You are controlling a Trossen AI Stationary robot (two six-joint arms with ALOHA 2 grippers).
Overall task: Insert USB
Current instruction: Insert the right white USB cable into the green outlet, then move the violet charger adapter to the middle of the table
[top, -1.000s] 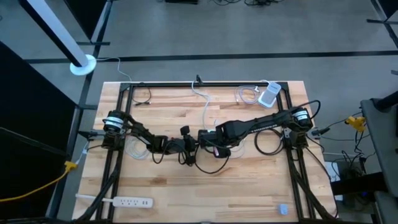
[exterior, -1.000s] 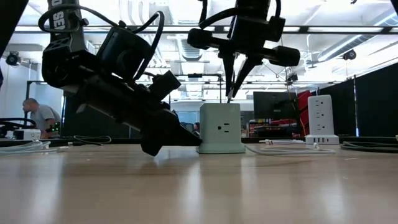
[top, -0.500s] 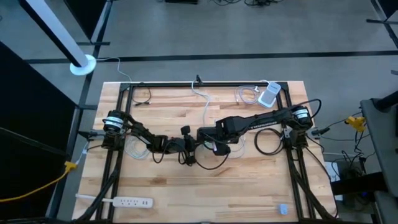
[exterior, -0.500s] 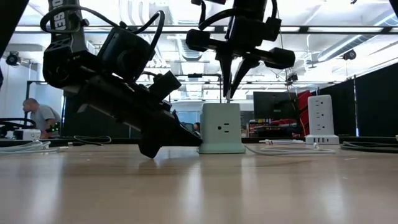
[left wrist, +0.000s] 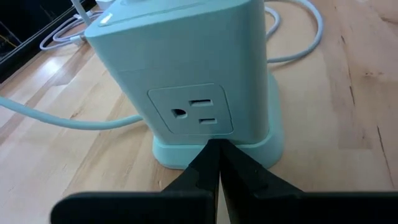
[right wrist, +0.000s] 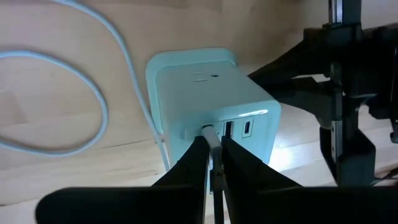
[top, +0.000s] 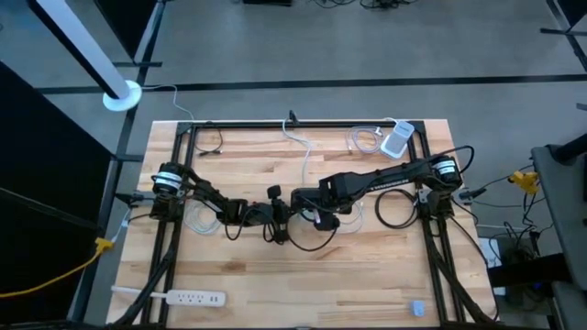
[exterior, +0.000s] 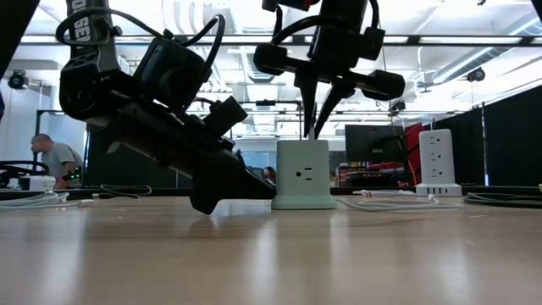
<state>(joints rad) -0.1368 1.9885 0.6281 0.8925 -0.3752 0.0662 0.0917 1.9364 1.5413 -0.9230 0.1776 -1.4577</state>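
A robotics lab: a pale butcher-block wooden worktop (top: 367, 266) on grey concrete floor (top: 303, 46), black curtain partitions (exterior: 512, 140), monitors and ceiling strip lights (exterior: 212, 17) behind.

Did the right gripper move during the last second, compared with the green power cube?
Yes. In the low view the right gripper shifted slightly downward, above the power cube, staying shut on the USB plug.

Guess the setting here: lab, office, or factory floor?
Most likely a robotics lab or workshop. A wooden table carries a black frame with two arms; behind the mint power cube is an open room with a monitor and a person at a bench.
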